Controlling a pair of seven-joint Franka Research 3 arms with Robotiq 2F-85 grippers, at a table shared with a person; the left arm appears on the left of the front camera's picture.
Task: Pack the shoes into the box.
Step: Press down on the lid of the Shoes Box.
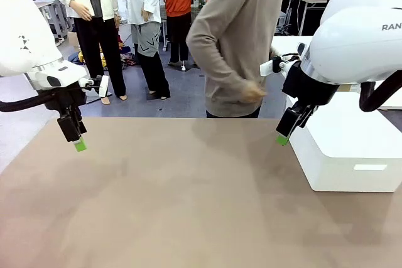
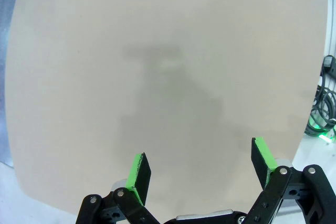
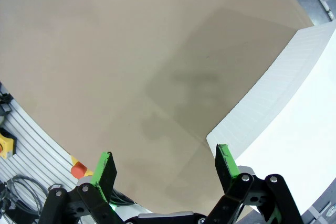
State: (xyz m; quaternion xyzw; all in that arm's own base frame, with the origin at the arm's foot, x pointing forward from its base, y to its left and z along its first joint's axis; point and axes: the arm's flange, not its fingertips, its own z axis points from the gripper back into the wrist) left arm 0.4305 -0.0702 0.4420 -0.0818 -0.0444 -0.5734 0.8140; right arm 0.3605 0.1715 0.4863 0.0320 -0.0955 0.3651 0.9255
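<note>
The shoes and the box are out of view. My left gripper (image 1: 78, 142) hangs above the table's far left part, fingers pointing down. Its own camera shows the left gripper (image 2: 202, 163) open with nothing between the green pads and bare tabletop below. My right gripper (image 1: 284, 136) hangs over the table's far right part, just left of a large white block. From the right wrist, the right gripper (image 3: 165, 169) is open and holds nothing.
A large white block (image 1: 348, 149) stands on the tan table (image 1: 176, 199) at the right, also seen as the white block (image 3: 283, 114) in the right wrist view. A person (image 1: 235, 42) in a grey-brown sweater stands at the far edge, turned sideways. Clothed mannequins stand farther back.
</note>
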